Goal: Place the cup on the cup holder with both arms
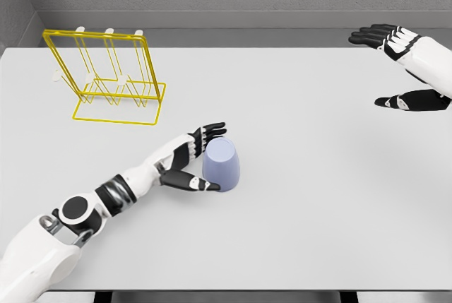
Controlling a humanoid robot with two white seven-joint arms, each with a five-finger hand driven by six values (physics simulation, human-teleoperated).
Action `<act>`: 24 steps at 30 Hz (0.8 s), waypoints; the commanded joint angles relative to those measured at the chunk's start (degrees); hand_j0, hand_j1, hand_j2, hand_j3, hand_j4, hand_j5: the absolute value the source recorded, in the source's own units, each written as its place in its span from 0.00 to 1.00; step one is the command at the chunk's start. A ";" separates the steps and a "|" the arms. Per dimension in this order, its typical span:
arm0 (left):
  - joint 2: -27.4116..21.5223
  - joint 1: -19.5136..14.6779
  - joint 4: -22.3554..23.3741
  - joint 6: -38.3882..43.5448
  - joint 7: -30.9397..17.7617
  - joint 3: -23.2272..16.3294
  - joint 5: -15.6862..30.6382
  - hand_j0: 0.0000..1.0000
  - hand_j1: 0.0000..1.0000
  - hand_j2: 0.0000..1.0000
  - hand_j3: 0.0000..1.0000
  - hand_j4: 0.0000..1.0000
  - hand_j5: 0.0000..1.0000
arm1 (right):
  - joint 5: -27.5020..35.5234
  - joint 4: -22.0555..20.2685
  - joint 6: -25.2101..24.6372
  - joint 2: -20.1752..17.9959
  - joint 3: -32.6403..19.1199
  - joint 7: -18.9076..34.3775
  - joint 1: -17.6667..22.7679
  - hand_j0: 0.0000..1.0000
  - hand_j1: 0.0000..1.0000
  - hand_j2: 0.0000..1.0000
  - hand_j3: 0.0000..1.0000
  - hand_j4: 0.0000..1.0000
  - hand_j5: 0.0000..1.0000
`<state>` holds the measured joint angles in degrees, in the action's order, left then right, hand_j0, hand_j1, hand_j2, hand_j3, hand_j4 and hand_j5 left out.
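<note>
A lavender cup (224,165) stands on the white table (304,197), narrower end up, a little left of the middle. My left hand (205,158) is at the cup's left side. Its fingers (209,133) reach past the cup's upper left and its thumb (198,183) lies by the cup's lower left. The hand is spread and does not clamp the cup. The yellow wire cup holder (113,77) with white pegs stands at the far left of the table, well apart from the cup. My right hand (376,70) hovers open at the far right, holding nothing.
Grey walls run behind the table's far edge. The table's near edge crosses the bottom of the picture. Bare tabletop separates the cup from the cup holder and from the right hand.
</note>
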<state>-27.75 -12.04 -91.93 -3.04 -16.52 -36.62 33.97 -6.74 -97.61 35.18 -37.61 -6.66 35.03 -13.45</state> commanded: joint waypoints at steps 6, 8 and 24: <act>0.59 -0.09 0.52 0.05 0.00 -0.56 -0.04 1.00 1.00 1.00 1.00 1.00 1.00 | 0.41 0.05 -0.18 -0.01 -0.02 -0.03 0.00 1.00 1.00 1.00 1.00 1.00 1.00; 0.59 -0.26 0.61 0.05 0.00 -0.74 -0.04 1.00 1.00 1.00 1.00 1.00 1.00 | 0.41 0.14 -0.18 -0.01 -0.02 -0.03 0.09 1.00 1.00 1.00 1.00 1.00 1.00; 1.03 -0.18 1.23 0.14 0.00 -1.26 -1.01 0.69 0.69 0.69 0.69 0.69 0.69 | 0.41 0.23 -0.18 -0.01 -0.11 -0.03 0.26 1.00 1.00 1.00 1.00 1.00 1.00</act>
<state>-26.70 -12.22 -91.16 -2.89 -16.46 -37.61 34.20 -6.74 -97.37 35.18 -37.58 -6.76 35.03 -13.18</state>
